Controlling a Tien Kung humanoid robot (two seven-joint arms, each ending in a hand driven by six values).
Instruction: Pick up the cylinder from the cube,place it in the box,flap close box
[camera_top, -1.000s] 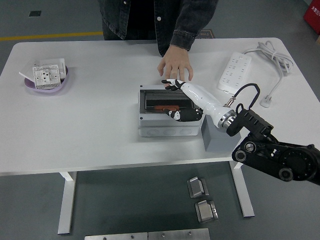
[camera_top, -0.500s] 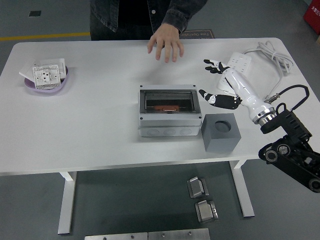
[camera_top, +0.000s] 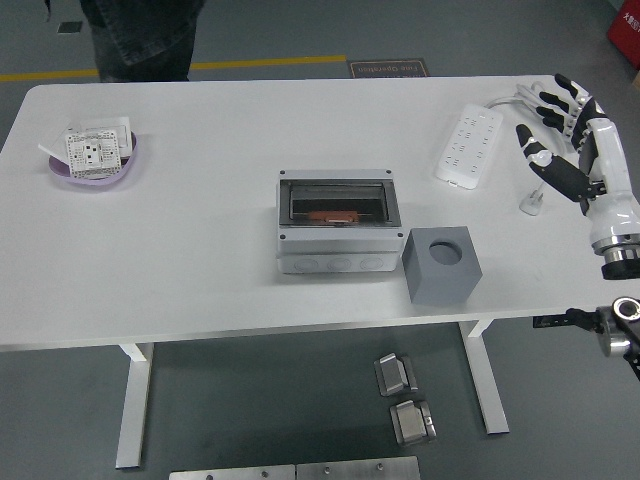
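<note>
A grey box (camera_top: 338, 222) stands in the middle of the table with its dark see-through flap lying shut over it. A red-orange object (camera_top: 331, 215) shows through the flap inside. A grey cube (camera_top: 442, 264) with an empty round hole in its top stands just right of the box. My right hand (camera_top: 558, 126), white with black fingers, is raised at the far right edge, fingers spread and holding nothing, well away from the box. My left arm is out of view.
A white power strip (camera_top: 468, 146) with its cable and plug (camera_top: 531, 201) lies at the back right, close to my right hand. A purple dish (camera_top: 92, 160) holding a white socket part sits at the back left. A person (camera_top: 140, 35) stands beyond the far left corner.
My right hand has pulled back from the box to the table's right edge. The person's hand has left the table and the person has moved off to the left.
</note>
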